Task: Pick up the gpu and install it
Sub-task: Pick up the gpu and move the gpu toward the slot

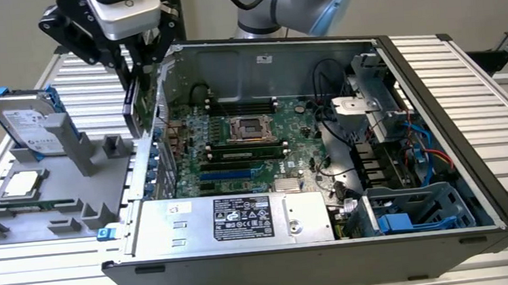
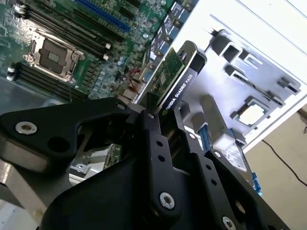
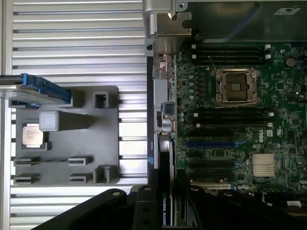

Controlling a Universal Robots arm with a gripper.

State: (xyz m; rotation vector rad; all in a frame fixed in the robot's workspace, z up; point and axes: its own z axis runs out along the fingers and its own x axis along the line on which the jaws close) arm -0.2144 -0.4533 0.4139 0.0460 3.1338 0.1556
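My gripper (image 1: 136,69) is shut on the gpu (image 1: 131,106) and holds it on edge in the air. The card hangs just outside the open computer case's wall (image 1: 157,116), on the exterior view's left, above the gap between the case and the grey fixture tray. In the second wrist view the gpu (image 2: 180,79) shows its green board on one face and its black shroud on the other, clamped between the two black fingers (image 2: 154,136). In the first wrist view the gpu's edge (image 3: 165,177) lines up beside the motherboard (image 3: 230,120). The blue expansion slot (image 3: 211,143) is bare.
The grey fixture tray (image 1: 24,225) on the exterior view's left holds a hard drive in a blue-edged caddy (image 1: 30,123), a processor chip (image 1: 23,182) and a thin memory stick (image 1: 36,207). Inside the case a power supply (image 1: 233,219) lies at the front. Cables and drive bays (image 1: 391,159) fill the right side.
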